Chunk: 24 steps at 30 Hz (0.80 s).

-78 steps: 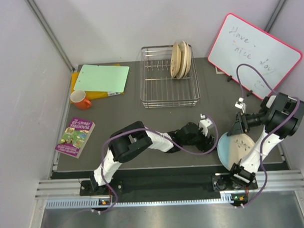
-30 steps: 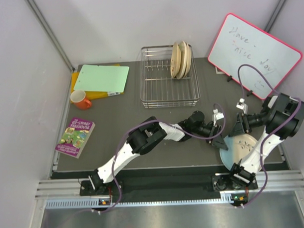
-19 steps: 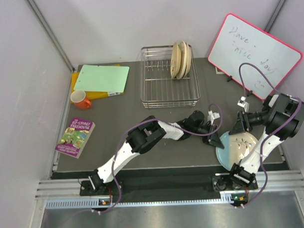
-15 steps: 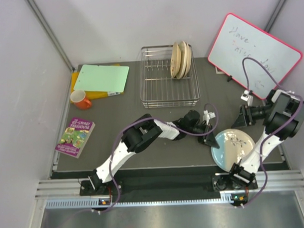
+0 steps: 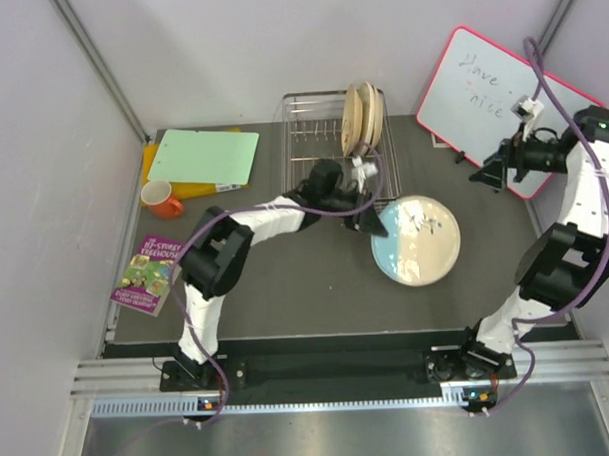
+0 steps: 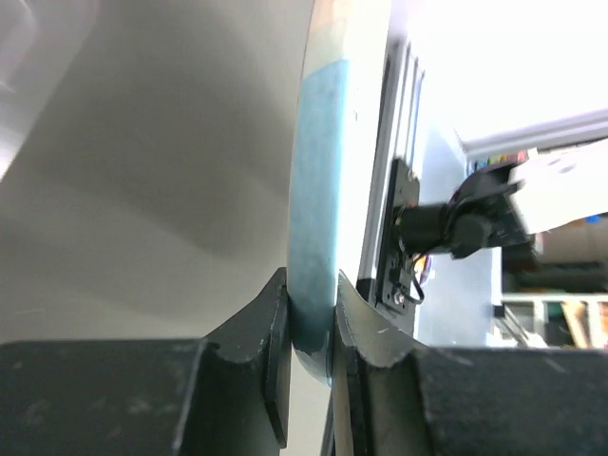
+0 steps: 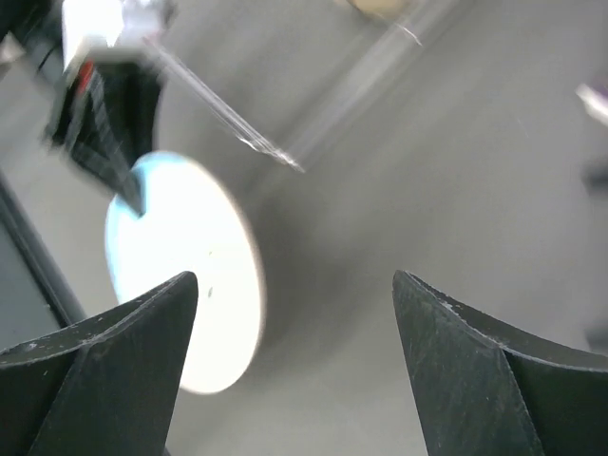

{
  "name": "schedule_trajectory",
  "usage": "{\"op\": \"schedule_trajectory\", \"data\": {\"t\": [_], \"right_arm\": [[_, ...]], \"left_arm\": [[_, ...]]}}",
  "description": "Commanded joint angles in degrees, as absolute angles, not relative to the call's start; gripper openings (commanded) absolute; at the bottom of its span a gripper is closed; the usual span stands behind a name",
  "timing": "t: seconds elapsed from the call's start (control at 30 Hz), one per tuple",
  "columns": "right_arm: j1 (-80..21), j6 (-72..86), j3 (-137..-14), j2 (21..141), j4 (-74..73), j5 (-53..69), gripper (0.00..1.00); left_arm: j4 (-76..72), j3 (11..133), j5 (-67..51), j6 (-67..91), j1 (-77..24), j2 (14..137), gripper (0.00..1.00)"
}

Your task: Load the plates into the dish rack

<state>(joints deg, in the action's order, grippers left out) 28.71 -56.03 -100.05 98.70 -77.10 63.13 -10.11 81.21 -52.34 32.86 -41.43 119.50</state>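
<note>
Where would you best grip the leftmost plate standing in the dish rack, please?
Probably its upper rim, coming straight down. The plate stands on edge in the dish rack, close against the plates to its right, so the top edge is the free part; one finger fits on its open left side.

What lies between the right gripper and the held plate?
Only bare dark tabletop separates right gripper and round blue-and-cream ceramic plate, per top external view.

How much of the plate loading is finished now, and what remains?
Done: plates stand at the right end of the dish rack. In hand: the left gripper clamps the blue-and-cream plate by its rim, beside the rack. Left: setting it inside. The right gripper is open.
</note>
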Motion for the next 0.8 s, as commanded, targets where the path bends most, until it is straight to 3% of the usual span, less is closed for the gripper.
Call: {"op": "schedule_trajectory", "data": {"t": [0.0,0.33,0.6,0.77], "right_arm": [[20.3,-54.4,-101.3,94.2,-83.8,69.5,0.84],[14.2,-48.2,-103.5,97.1,-79.5,75.8,0.82],[7.3,-41.5,-101.1,96.9,-75.0,77.2,0.82],[3.4,-40.6,-97.3,95.6,-74.9,76.0,0.76]], "left_arm": [[-12.1,88.9,-62.5,27.6,-35.7,107.7,0.0],[-5.6,86.8,-63.7,20.1,-30.2,97.5,0.0],[-5.8,85.5,-62.5,20.5,-29.2,95.9,0.0],[-8.1,85.7,-61.9,22.0,-28.4,96.7,0.0]]}}
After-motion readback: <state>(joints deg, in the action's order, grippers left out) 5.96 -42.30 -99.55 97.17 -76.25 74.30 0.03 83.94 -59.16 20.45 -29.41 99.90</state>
